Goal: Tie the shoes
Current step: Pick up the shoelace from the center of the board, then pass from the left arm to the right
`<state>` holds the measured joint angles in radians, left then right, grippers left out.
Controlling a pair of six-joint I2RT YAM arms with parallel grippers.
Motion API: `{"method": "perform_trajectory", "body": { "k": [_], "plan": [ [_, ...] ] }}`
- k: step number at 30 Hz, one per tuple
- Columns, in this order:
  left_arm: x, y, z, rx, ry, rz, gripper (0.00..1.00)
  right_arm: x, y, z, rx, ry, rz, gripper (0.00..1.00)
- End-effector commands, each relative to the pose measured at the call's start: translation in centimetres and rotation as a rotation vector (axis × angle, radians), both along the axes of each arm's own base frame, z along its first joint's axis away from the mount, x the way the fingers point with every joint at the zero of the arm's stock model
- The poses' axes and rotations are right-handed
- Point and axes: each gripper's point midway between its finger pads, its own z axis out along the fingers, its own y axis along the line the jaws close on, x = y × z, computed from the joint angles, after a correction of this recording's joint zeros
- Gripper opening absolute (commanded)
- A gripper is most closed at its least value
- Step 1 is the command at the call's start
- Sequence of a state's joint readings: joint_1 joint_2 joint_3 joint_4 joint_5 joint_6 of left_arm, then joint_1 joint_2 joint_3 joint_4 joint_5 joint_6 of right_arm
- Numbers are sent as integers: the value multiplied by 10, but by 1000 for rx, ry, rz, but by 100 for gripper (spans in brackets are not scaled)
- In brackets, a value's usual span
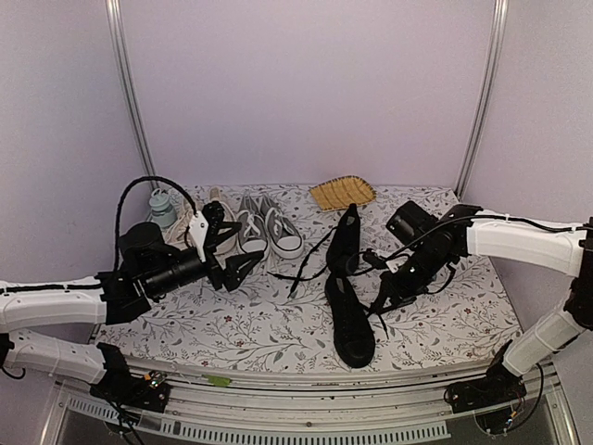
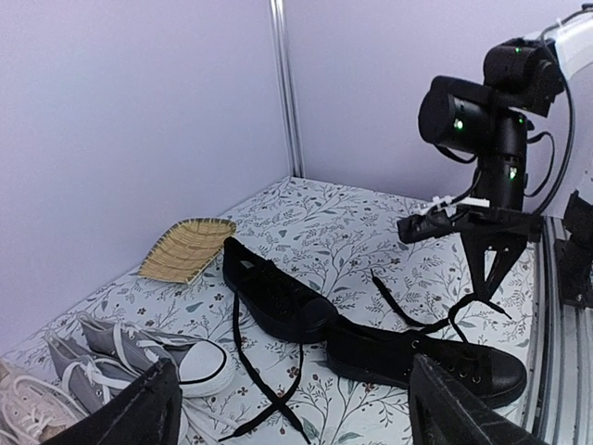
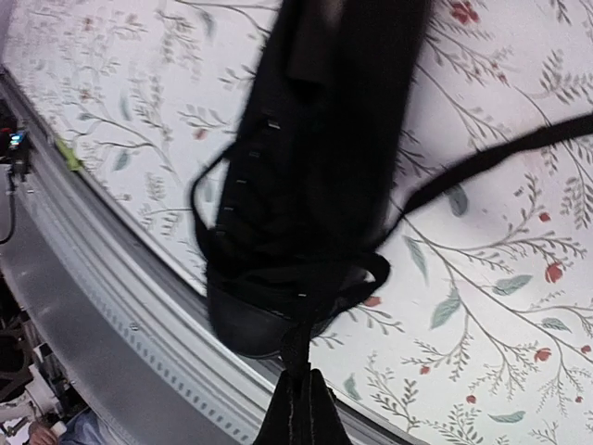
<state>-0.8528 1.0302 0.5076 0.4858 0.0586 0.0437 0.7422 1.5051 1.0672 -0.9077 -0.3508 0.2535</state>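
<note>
Two black shoes lie on the flowered table, the far one point(image 1: 345, 239) upright and the near one point(image 1: 350, 320) with its toe toward the front edge. My right gripper point(image 1: 385, 298) hangs beside the near shoe. In the right wrist view the right gripper point(image 3: 298, 378) is shut on a black lace point(image 3: 296, 338) that rises from the near shoe point(image 3: 315, 167). My left gripper point(image 1: 243, 265) hovers open to the left of the shoes, holding nothing. From the left wrist view, the left gripper point(image 2: 292, 417) faces both shoes point(image 2: 273, 292), with a loose crossed lace point(image 2: 269, 345) lying before it.
A grey pair with white toe caps point(image 1: 269, 230) and a beige pair point(image 1: 218, 215) stand at the back left, near a pale bottle point(image 1: 161, 208). A woven tray point(image 1: 342, 193) lies at the back. The metal front rail point(image 1: 306, 394) runs close to the near shoe's toe.
</note>
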Motion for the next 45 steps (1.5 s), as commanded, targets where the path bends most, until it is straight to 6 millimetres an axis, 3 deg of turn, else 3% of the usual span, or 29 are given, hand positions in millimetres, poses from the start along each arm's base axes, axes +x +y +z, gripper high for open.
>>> {"method": "perform_trajectory", "body": {
  "k": [1,5,8,9,11,16,19,21,23,26,28,30,33,36,38,39,45],
  "plan": [
    [-27,-25,-3,24,-67,-157,82,-8,47,51,296,-36,94,0],
    [-59,-57,-3,57,-174,-338,75,-13,87,98,563,-93,210,0],
    [-75,-86,-13,121,-249,-430,73,-10,104,123,700,-136,259,0],
    [-76,-106,-24,160,-254,-462,72,-6,109,125,721,-146,261,0],
    [-73,-118,-27,170,-246,-474,70,-4,111,123,722,-152,256,0],
    [-65,-127,-30,172,-333,-424,64,-9,111,129,765,-149,272,0],
    [-60,-139,-35,210,-371,-422,61,-9,109,121,737,-154,281,0],
    [-54,-148,-34,222,-378,-419,50,-10,108,117,724,-149,289,0],
    [-48,-153,-37,231,-378,-404,31,-10,108,115,716,-143,294,0],
    [-45,-154,-39,242,-387,-387,18,-10,107,115,711,-148,297,0],
    [-44,-151,-40,242,-382,-376,1,-9,105,115,701,-161,292,0],
    [-40,-148,-37,225,-361,-346,0,-3,102,111,661,-185,263,5],
    [-18,-138,-33,170,-257,-194,0,30,79,97,505,-260,95,34],
    [-1,-123,-36,105,-128,-82,0,80,19,67,228,-339,-229,49],
    [-3,-119,-41,55,-43,-92,0,103,-26,43,-9,-418,-413,57],
    [-6,-118,-43,34,-17,-104,0,109,-38,33,-83,-430,-463,58],
    [1,-98,-46,-83,107,-18,0,134,-42,-27,-239,-399,-521,66]
  ]
}}
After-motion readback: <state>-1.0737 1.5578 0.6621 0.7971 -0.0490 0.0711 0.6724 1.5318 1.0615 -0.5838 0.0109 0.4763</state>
